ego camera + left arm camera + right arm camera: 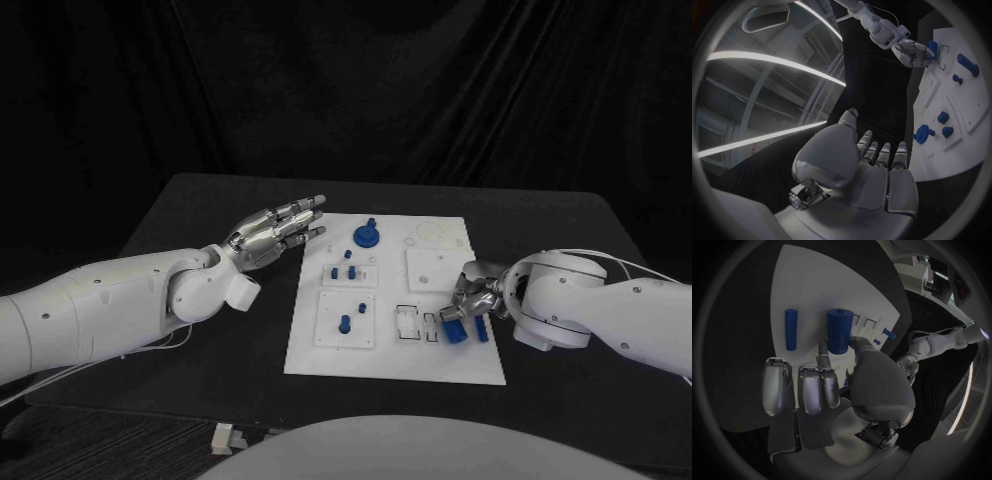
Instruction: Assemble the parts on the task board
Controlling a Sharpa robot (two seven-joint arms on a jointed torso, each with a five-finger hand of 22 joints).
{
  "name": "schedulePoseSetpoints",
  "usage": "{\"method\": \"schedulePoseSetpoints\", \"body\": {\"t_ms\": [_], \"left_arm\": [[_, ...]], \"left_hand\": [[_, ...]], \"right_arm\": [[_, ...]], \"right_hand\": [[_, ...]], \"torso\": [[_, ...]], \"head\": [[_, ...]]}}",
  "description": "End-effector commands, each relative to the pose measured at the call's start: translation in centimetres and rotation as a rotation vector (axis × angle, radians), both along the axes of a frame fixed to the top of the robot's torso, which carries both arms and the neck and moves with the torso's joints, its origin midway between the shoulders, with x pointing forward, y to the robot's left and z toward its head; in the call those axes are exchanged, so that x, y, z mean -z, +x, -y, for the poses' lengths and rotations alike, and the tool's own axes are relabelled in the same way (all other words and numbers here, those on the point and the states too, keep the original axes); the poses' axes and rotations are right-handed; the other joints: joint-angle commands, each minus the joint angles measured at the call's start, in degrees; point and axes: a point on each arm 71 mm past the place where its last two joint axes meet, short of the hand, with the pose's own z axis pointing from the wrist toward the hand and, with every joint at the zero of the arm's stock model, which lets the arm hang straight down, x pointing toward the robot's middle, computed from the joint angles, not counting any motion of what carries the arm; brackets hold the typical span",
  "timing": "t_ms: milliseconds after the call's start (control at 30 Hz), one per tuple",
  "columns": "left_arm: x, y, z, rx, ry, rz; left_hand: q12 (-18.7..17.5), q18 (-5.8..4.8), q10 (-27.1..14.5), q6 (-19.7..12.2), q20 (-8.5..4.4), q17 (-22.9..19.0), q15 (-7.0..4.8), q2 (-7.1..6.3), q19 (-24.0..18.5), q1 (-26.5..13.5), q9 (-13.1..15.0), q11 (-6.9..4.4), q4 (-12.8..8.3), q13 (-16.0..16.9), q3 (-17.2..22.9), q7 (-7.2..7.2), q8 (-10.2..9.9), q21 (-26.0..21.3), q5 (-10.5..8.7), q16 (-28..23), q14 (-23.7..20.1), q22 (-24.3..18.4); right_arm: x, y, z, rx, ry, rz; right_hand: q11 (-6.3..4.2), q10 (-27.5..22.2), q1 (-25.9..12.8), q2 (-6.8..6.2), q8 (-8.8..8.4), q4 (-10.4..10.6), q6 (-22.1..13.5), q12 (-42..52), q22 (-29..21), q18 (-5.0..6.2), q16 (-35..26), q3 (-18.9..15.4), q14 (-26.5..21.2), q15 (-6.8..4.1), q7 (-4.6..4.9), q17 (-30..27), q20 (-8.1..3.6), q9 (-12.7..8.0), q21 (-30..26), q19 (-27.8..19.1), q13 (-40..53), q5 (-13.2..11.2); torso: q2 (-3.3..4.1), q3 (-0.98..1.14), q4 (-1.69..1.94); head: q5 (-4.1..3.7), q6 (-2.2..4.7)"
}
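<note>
The head camera looks steeply down from above at the flat white rectangular task board (397, 300) on the black table (202, 210). The left wrist camera sits close behind the silver left hand (873, 165), facing across the board (954, 100). The right wrist camera looks past the silver right hand (829, 385) onto the same board (811, 290) from very near.

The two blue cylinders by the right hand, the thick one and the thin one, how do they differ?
The thick blue cylinder is wider than the thin blue cylinder. The thick cylinder is pinched by the right hand, while the thin cylinder lies free on the task board, untouched. The thick cylinder has a visible flat end cap; the thin cylinder looks like a plain rod. Both are blue and sit at the board's right side.
</note>
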Motion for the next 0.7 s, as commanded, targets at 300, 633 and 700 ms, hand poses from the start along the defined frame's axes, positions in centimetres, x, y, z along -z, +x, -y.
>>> {"method": "schedulePoseSetpoints", "body": {"t_ms": [300, 633, 700], "left_arm": [[0.0, -0.1, -0.1, 0.004, -0.013, -0.003], [0.0, -0.1, 0.0, 0.009, -0.014, -0.008], [0.0, -0.2, 0.0, 0.010, -0.015, -0.008]], "left_hand": [[0.25, 0.66, 0.14, -0.27, 0.32, -0.09, 0.18, 0.40, 0.17, 0.02, 0.00, 0.32, -0.32, 0.05, 0.06, 0.14, 0.16, -0.07, 0.28, -0.21, 0.08, -0.07], [0.25, 0.66, 0.14, -0.27, 0.32, -0.09, 0.18, 0.40, 0.17, 0.02, 0.00, 0.32, -0.32, 0.05, 0.06, 0.14, 0.16, -0.07, 0.28, -0.21, 0.08, -0.07], [0.25, 0.66, 0.14, -0.27, 0.32, -0.09, 0.18, 0.40, 0.17, 0.02, 0.00, 0.32, -0.32, 0.05, 0.06, 0.14, 0.16, -0.07, 0.28, -0.21, 0.08, -0.07]], "right_arm": [[-2.5, 0.3, -0.4, 0.187, 0.208, -0.064], [-1.6, 0.3, -2.1, 0.176, 0.228, -0.107], [-1.2, 0.2, -2.3, 0.174, 0.225, -0.113]], "right_hand": [[-0.23, 6.37, 1.17, 2.58, -0.51, -4.75, 1.05, 0.20, 11.86, 0.64, 0.16, 6.36, 5.02, 0.14, -0.21, 10.34, 0.49, -0.71, 0.36, 1.73, 15.05, 1.92], [-0.05, 6.37, -1.31, 2.62, -1.05, -4.47, 1.03, 0.20, 11.72, 0.75, -0.04, 7.02, 4.92, 0.34, -0.03, 9.78, 0.64, -1.56, -0.08, 1.56, 15.05, -4.04], [0.00, 6.37, -2.09, 2.78, -1.11, -4.18, 1.06, 0.20, 11.68, 0.78, -0.11, 6.77, 4.88, 0.39, 0.01, 9.62, 0.70, -1.74, -0.18, 1.52, 15.05, -8.35]], "torso": [[-0.02, 0.00, -0.01], [-0.05, -0.01, 0.01], [-0.03, -0.02, 0.06]], "head": [[-0.50, -0.01], [-0.26, -0.01], [-0.17, -0.01]]}}
